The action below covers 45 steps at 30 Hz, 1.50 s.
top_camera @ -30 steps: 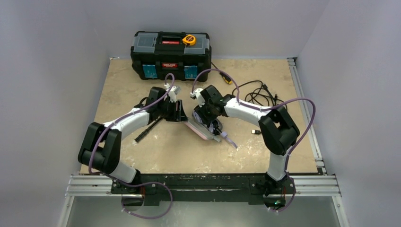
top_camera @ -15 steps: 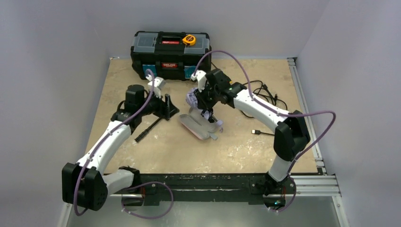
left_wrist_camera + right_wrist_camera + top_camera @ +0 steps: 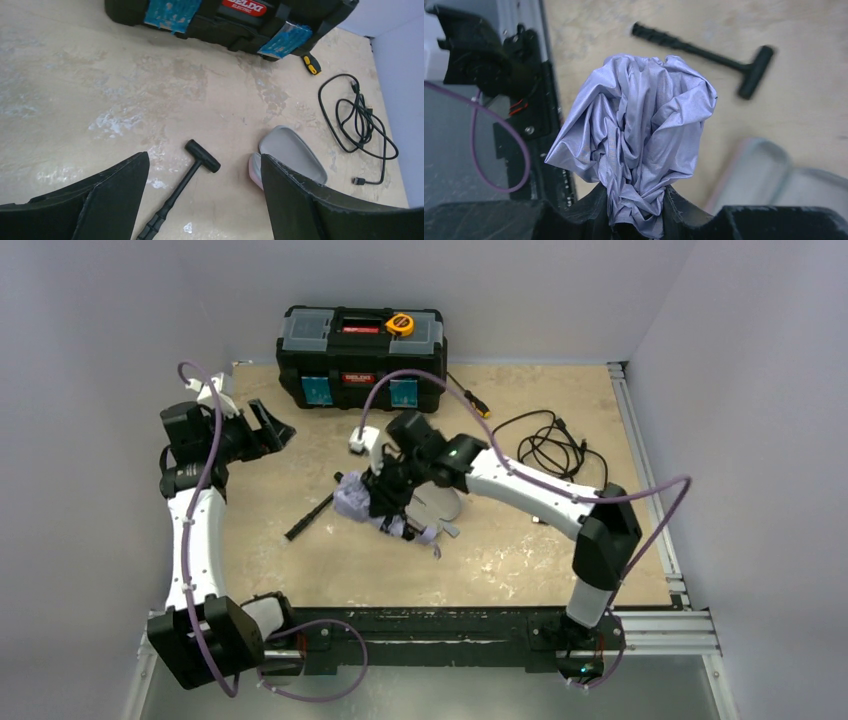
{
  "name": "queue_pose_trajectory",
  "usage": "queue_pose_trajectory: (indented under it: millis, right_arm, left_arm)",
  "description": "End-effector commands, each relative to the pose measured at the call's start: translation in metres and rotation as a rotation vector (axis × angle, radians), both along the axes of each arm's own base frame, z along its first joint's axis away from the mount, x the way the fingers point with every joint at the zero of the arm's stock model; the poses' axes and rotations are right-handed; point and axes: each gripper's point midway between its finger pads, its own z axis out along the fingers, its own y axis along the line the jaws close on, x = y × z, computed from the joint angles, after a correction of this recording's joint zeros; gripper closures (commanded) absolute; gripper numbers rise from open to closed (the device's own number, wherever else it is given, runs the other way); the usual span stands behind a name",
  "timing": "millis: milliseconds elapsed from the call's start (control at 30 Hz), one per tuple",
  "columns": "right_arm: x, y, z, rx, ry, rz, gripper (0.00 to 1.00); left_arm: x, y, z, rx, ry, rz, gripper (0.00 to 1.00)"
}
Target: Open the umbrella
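Observation:
The umbrella (image 3: 352, 504) is folded, a bunch of pale lavender fabric. My right gripper (image 3: 386, 496) is shut on it near the middle of the table, just left of the flat pinkish sleeve (image 3: 442, 502). In the right wrist view the crumpled fabric (image 3: 639, 130) sticks out from between the shut fingers of the gripper (image 3: 636, 196). Shaft and handle are not clearly visible. My left gripper (image 3: 272, 430) is open and empty, raised at the far left. In its own view the left gripper (image 3: 203, 159) looks down on the table.
A black mallet (image 3: 310, 517) lies left of the umbrella and also shows in the left wrist view (image 3: 179, 190). A black toolbox (image 3: 360, 358) with a yellow tape measure (image 3: 400, 324) stands at the back. A black cable (image 3: 548, 445) and a screwdriver (image 3: 478, 405) lie back right.
My left arm has swung back to the far left, away from the umbrella. My right gripper has carried the umbrella left and nearer, off the sleeve.

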Motion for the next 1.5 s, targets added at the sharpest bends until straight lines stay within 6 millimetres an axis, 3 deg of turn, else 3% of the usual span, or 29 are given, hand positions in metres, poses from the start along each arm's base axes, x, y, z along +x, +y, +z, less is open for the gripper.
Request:
queue_pose_trajectory:
  millis: [0, 133, 200, 300, 367, 500, 533, 667, 767, 867, 967, 1133, 1233, 1333, 1467]
  right_arm:
    - [-0.033, 0.034, -0.042, -0.017, 0.085, 0.049, 1.00]
    - [-0.045, 0.036, -0.086, -0.069, 0.189, 0.040, 1.00]
    - [-0.039, 0.022, -0.106, -0.110, 0.178, 0.015, 1.00]
    - [-0.019, -0.005, -0.117, -0.153, 0.147, -0.019, 1.00]
    - [0.006, -0.028, -0.122, -0.180, 0.124, -0.074, 1.00]
    - [0.077, -0.083, -0.133, -0.242, 0.077, -0.200, 1.00]
    - [0.101, -0.103, -0.136, -0.257, 0.073, -0.254, 1.00]
    - [0.166, -0.165, -0.152, -0.325, 0.047, -0.356, 1.00]
    - [0.199, -0.199, -0.157, -0.371, 0.019, -0.375, 1.00]
    - [0.212, -0.209, -0.138, -0.360, 0.011, -0.357, 1.00]
    - [0.201, -0.195, -0.103, -0.268, 0.045, -0.299, 1.00]
    - [0.143, -0.142, -0.026, 0.036, 0.210, -0.175, 1.00]
    - [0.105, -0.107, 0.025, 0.198, 0.255, -0.074, 1.00]
    - [0.069, -0.075, 0.050, 0.256, 0.312, 0.008, 1.00]
    - [0.025, -0.047, 0.060, 0.298, 0.408, 0.130, 1.00]
  left_arm:
    - [-0.017, 0.008, 0.010, -0.053, 0.042, 0.032, 0.18]
    - [-0.036, 0.006, 0.004, -0.032, 0.061, 0.015, 0.18]
    - [-0.044, 0.005, 0.002, -0.015, 0.059, 0.006, 0.17]
    - [-0.051, 0.001, -0.001, -0.013, 0.057, -0.009, 0.17]
    - [-0.052, -0.002, -0.005, -0.030, 0.060, -0.018, 0.17]
    - [-0.049, -0.007, -0.013, -0.071, 0.078, -0.051, 0.17]
    - [-0.047, -0.008, -0.016, -0.080, 0.088, -0.058, 0.17]
    - [-0.039, -0.006, -0.016, -0.071, 0.075, -0.077, 0.17]
    - [-0.034, -0.004, -0.014, -0.040, 0.050, -0.100, 0.17]
    - [-0.035, -0.009, -0.007, 0.011, -0.009, -0.175, 0.17]
    - [-0.045, -0.022, 0.011, 0.124, -0.167, -0.321, 0.17]
    - [-0.081, -0.057, 0.032, 0.365, -0.437, -0.596, 0.10]
    - [-0.108, -0.089, 0.036, 0.469, -0.536, -0.774, 0.05]
    - [-0.129, -0.116, 0.037, 0.683, -0.682, -0.943, 0.04]
    - [-0.144, -0.142, 0.049, 0.886, -0.910, -1.079, 0.01]
